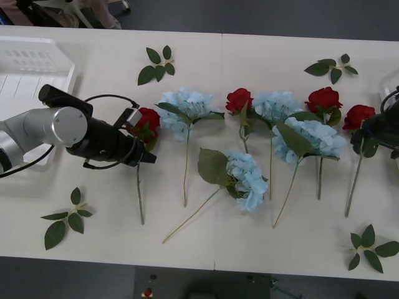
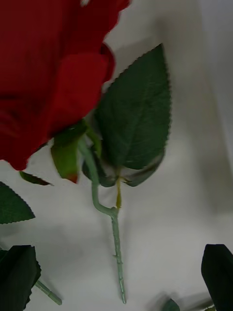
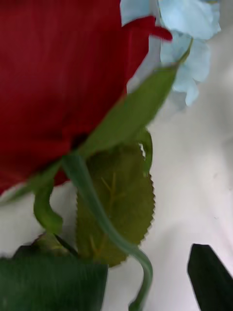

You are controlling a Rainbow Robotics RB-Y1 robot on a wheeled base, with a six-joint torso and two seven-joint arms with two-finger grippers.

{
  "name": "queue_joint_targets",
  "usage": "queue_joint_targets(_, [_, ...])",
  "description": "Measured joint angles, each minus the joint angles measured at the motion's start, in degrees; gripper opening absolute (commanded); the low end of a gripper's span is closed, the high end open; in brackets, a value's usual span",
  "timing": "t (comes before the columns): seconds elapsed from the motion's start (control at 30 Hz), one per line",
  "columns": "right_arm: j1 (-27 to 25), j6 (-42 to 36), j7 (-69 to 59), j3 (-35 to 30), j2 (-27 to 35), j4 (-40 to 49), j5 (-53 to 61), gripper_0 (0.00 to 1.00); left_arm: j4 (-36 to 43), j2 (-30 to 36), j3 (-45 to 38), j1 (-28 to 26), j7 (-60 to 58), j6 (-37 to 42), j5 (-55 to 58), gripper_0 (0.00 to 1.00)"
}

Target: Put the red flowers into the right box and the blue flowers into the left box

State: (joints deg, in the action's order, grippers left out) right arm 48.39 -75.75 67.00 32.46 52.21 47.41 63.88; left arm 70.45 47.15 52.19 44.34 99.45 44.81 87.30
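Left pincer (image 1: pixel 148 157) low over leftmost red fabric rose (image 1: pixel 147 120) on white table (image 1: pixel 249 237), fingers spread around stem, lined up for pickup. Right pincer (image 1: pixel 374 138) beside rightmost red rose (image 1: pixel 358 116), grip state unclear. White slotted plastic tray (image 1: pixel 37 62) far left, pale-blue hydrangea clusters (image 1: pixel 187 104) between.

Flowers (image 1: pixel 249 124) lie in a row across the table (image 1: pixel 299 62); the tray (image 1: pixel 31 68) sits at ten o'clock.

white table (image 1: pixel 262 243), seam down middle; dark grey floor (image 1: pixel 262 15) beyond.
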Motion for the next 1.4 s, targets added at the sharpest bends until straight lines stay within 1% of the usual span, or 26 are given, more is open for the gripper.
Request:
queue_joint_targets(0.1, [0.09,0.47,1.40,-0.78,-2.45,-0.75,-3.40,1.00,-0.59,-0.83,-0.03,0.37,0.00,0.00,-0.93,0.00])
queue_joint_targets(0.23, [0.51,4.49,1.40,-0.51,-4.93,-3.74,-5.31,1.00,-0.59,-0.98,-0.03,0.37,0.00,0.00,-1.35,0.00])
queue_joint_targets(0.43, [0.97,7.99,1.41,-0.38,-7.24,-7.41,-7.43,1.00,-0.57,-0.97,-0.03,0.37,0.00,-0.01,-2.71,0.00])
queue_joint_targets(0.47, [0.97,8.21,1.42,-0.38,-7.40,-7.65,-7.61,0.95,-0.51,-0.91,-0.03,0.37,0.00,-0.01,-2.71,0.00])
queue_joint_targets(0.5, [0.97,8.36,1.42,-0.38,-7.54,-7.86,-7.75,0.85,-0.35,-0.73,-0.03,0.37,0.00,-0.01,-2.72,0.00])
queue_joint_targets(0.53, [0.97,8.56,1.43,-0.38,-7.65,-8.04,-7.86,0.80,0.24,-0.24,-0.03,0.37,0.00,-0.07,-2.77,0.00])
queue_joint_targets(0.57, [0.97,8.96,1.43,-0.38,-7.78,-8.29,-7.98,0.67,1.29,0.60,-0.03,0.37,0.00,-0.26,-2.84,0.00])
queue_joint_targets(0.6, [0.97,9.52,1.44,-0.38,-7.91,-8.64,-8.18,0.57,2.75,1.86,-0.04,0.37,0.00,-0.72,-2.81,0.00])
queue_joint_targets(0.63, [0.97,10.16,1.44,-0.38,-8.15,-9.06,-8.49,0.55,5.03,3.60,-0.08,0.37,0.00,-1.23,-2.21,0.00])
queue_joint_targets(0.67, [0.97,10.88,1.45,-0.39,-8.42,-9.56,-8.78,0.50,7.78,5.72,-0.35,0.37,0.00,-1.49,-0.25,0.00])
queue_joint_targets(0.73, [0.98,11.65,1.47,-0.39,-9.07,-10.58,-8.96,0.47,13.65,10.11,-1.98,0.37,0.02,-1.57,7.18,0.00])
queue_joint_targets(0.77, [0.98,11.81,1.49,-0.39,-9.37,-10.98,-8.94,0.33,16.62,12.20,-3.55,0.36,0.08,-1.59,12.87,0.00])
queue_joint_targets(0.8, [1.04,12.07,1.51,-0.40,-9.57,-11.14,-8.94,0.21,18.98,13.82,-5.37,0.36,0.27,-1.75,17.75,0.00])
queue_joint_targets(0.83, [1.08,12.51,1.55,-0.40,-9.67,-11.24,-8.94,0.14,21.49,15.02,-7.67,0.36,1.10,-2.63,23.22,0.00])
queue_joint_targets(0.87, [1.08,13.12,1.60,-0.40,-9.73,-11.35,-8.94,0.00,23.53,15.64,-10.25,0.34,2.86,-4.20,27.83,0.00])
queue_joint_targets(0.9, [1.08,13.59,1.65,-0.40,-9.83,-11.49,-8.93,0.00,25.22,15.67,-12.90,0.33,5.31,-5.81,30.68,0.00])
queue_joint_targets(0.93, [1.09,13.87,1.68,-0.40,-9.85,-11.70,-8.92,0.00,26.57,15.04,-15.36,0.35,8.21,-7.58,31.30,0.00])
queue_joint_targets(1.0, [1.34,13.89,1.70,-0.41,-9.85,-11.95,-8.84,0.00,29.01,11.76,-19.64,0.39,13.77,-12.50,29.74,0.00])
queue_joint_targets(1.1, [1.61,13.73,1.72,-0.98,-9.86,-12.58,-8.63,0.00,30.18,2.96,-21.17,1.78,15.07,-21.00,25.02,0.00])
queue_joint_targets(1.13, [1.64,13.32,1.73,-1.69,-9.84,-12.63,-8.33,0.00,29.92,-0.58,-20.83,2.60,15.07,-22.55,22.61,0.00])
queue_joint_targets(1.2, [1.76,11.75,1.79,-4.00,-9.83,-12.67,-8.12,0.00,28.20,-7.44,-19.64,4.47,15.07,-22.81,16.54,0.00])
queue_joint_targets(1.3, [3.15,7.92,3.21,-7.96,-9.50,-12.79,-8.10,0.00,23.92,-16.20,-17.34,7.23,15.07,-22.81,1.85,0.00])
queue_joint_targets(1.4, [6.23,4.12,10.40,-9.88,-7.43,-12.79,-8.09,0.00,18.87,-22.29,-15.08,9.80,15.07,-22.99,0.18,0.00])
